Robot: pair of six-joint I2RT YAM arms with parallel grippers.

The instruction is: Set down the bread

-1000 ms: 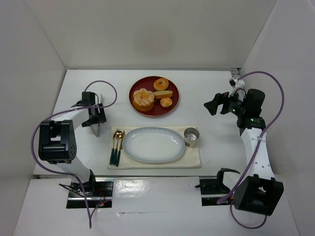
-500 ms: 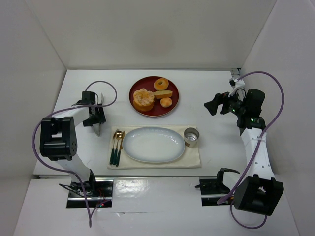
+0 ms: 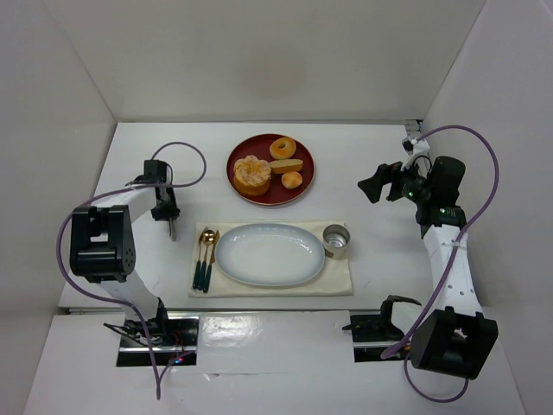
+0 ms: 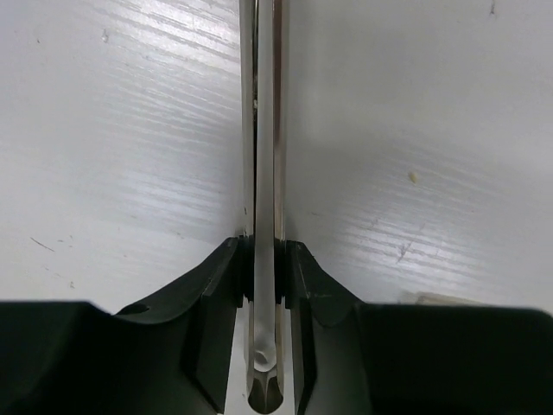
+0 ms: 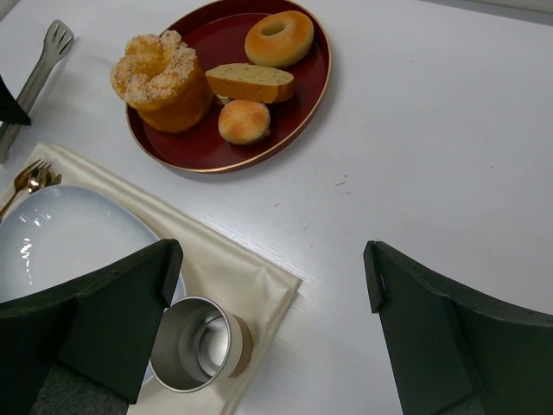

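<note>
Walls close the worktop (image 3: 371, 156) on its left, back and right sides. The widest bare stretches lie right of the red plate (image 3: 307, 177) and along the left side. The middle is taken up by a cream mat (image 3: 341, 278), which carries a white oval plate (image 3: 270, 254), a metal cup (image 3: 336, 241) at the plate's right end, and a spoon and fork (image 3: 206, 255) at its left end.

The bread (image 5: 251, 82) lies on the red plate behind the mat. It sits between the ring donut (image 5: 278, 37) toward the back and a small round bun (image 5: 244, 121) toward the front. The lobed sugared pastry (image 5: 160, 78) is just beside its pointed end. None of the four overhangs the plate's rim.

The left hand (image 4: 259, 255) hangs low over the bare strip left of the mat, clenched on a pair of metal tongs (image 4: 259, 130). The tongs' two arms are pressed almost together between the black fingers (image 4: 216, 294), and their tips point toward the back. I cannot tell whether the tips touch the worktop.

The right hand (image 5: 272, 259) is raised over the open area on the right, well apart from the red plate and aimed toward it. Its fingers (image 5: 121, 303) are spread wide, grasping and touching nothing.
</note>
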